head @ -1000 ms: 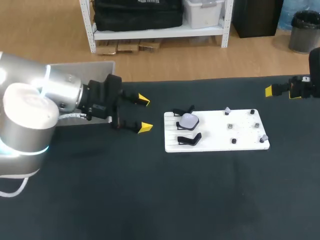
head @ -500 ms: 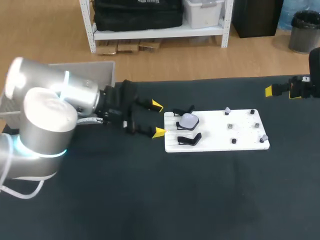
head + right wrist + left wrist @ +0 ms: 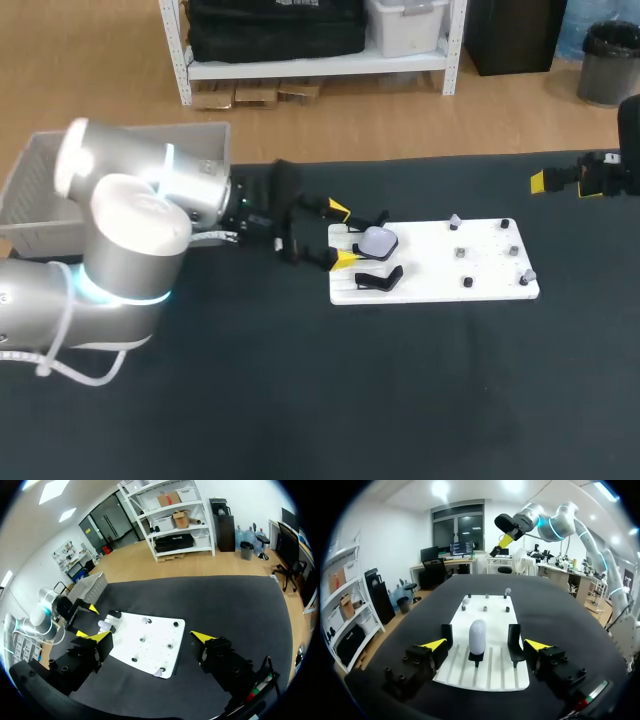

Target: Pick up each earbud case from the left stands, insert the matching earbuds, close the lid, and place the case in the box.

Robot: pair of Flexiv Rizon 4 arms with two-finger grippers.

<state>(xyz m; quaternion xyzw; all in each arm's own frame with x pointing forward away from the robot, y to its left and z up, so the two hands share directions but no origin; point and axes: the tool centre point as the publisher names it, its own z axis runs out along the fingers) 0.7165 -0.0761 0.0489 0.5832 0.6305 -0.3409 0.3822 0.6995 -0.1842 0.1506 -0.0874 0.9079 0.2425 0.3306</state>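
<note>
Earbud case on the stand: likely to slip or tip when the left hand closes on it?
Probably slippery: the earbud case looks smooth and rounded. Likely tippy too, standing upright on a narrow stand. Small, so probably light; the open left hand could knock it.

Smooth glossy plastic earbud case [image 3: 477, 636], matt black table [image 3: 300, 400]

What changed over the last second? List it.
The left gripper advanced, open, toward the white board and is now just short of the earbud case, not touching it. The right gripper, case and board stayed put.
</note>
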